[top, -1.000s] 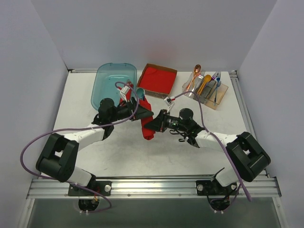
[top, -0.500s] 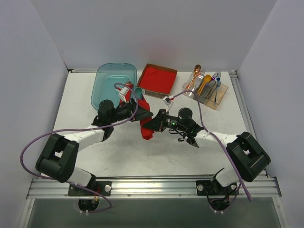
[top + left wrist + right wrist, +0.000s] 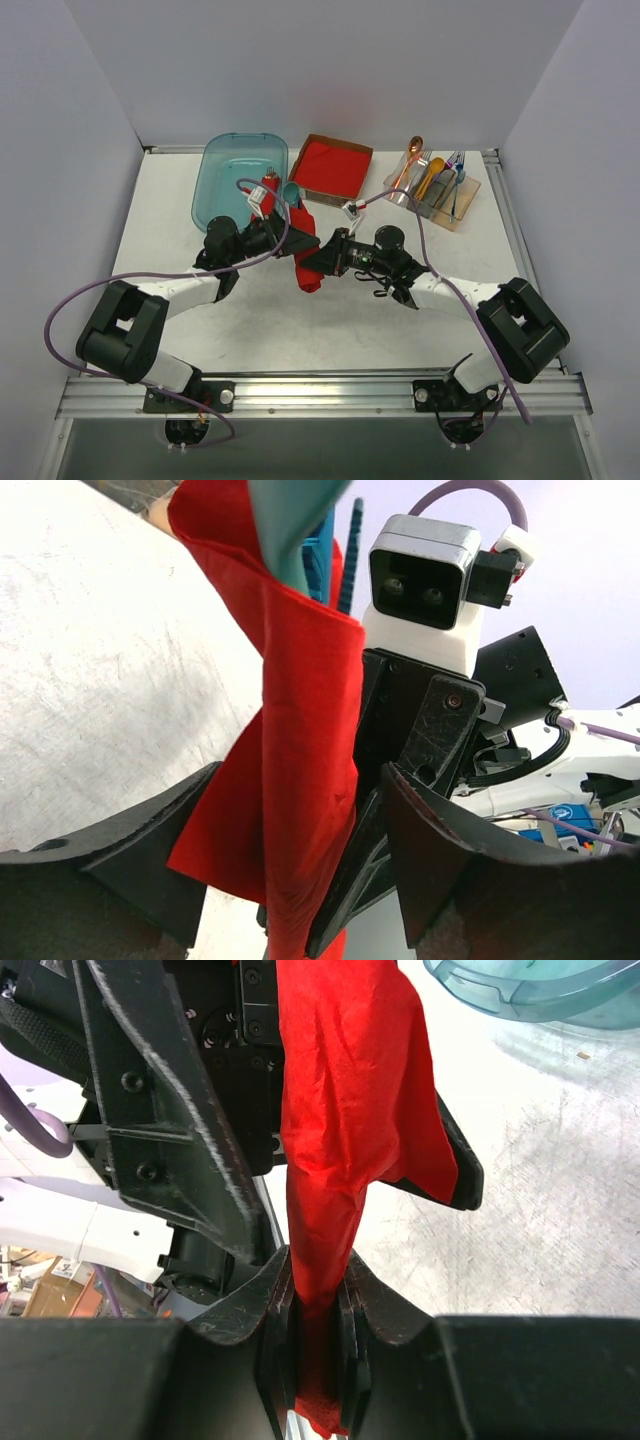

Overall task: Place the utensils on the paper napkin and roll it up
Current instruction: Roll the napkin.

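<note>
The red paper napkin (image 3: 307, 250) is wrapped into a loose roll around the utensils and held off the table between both grippers. The teal spoon's bowl (image 3: 291, 192) sticks out of its far end. In the left wrist view the teal spoon (image 3: 290, 520) and a blue piece (image 3: 322, 550) poke from the napkin (image 3: 300, 730). My right gripper (image 3: 315, 262) (image 3: 318, 1290) is shut on the near end of the napkin (image 3: 345, 1080). My left gripper (image 3: 283, 235) (image 3: 300, 780) is open, its fingers either side of the roll.
A teal plastic bin (image 3: 240, 175) sits at the back left. A brown box with a red napkin stack (image 3: 330, 165) is behind the grippers. A clear holder (image 3: 432, 188) with spare cutlery, including an orange spoon (image 3: 410, 155), stands at the back right.
The left gripper has closed a little and the roll's far end with the spoon bowl is about where it was. The right gripper keeps its hold.
</note>
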Tool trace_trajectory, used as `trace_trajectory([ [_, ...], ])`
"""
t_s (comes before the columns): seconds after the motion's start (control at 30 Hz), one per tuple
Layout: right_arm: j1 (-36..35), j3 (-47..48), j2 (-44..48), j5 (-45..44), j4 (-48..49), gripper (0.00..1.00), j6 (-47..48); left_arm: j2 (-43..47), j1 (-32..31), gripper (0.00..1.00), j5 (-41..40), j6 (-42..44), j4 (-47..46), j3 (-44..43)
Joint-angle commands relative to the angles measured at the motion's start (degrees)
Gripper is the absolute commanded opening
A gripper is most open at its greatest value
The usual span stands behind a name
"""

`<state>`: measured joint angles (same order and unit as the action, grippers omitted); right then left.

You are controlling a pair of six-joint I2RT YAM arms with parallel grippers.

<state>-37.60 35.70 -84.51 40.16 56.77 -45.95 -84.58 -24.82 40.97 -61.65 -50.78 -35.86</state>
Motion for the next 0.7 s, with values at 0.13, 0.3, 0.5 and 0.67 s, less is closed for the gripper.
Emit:
trace_trajectory([
  [0.13, -0.4, 2.8, 2.5, -0.8, 3.5, 0.00, 1.0, 0.4, -0.2, 0.70, -1.1, -1.8, -6.8, 1.7],
  [0.3, -0.4, 2.8, 2.4, -1.1, 3.3, 0.00, 1.3, 0.1, -0.2, 0.52, -2.2, -2.9, -9.2, 3.0],
  [0.5, -0.6, 2.5, 1.9, -1.4, 3.3, 0.00, 1.4, 0.5, -0.2, 0.51, -3.7, -2.7, -8.6, 2.7],
  [0.67, -1.1, 2.5, 1.7, -2.2, 2.8, 0.00, 1.7, 0.2, -0.2, 0.52, -3.8, -2.5, -8.2, 2.0],
])
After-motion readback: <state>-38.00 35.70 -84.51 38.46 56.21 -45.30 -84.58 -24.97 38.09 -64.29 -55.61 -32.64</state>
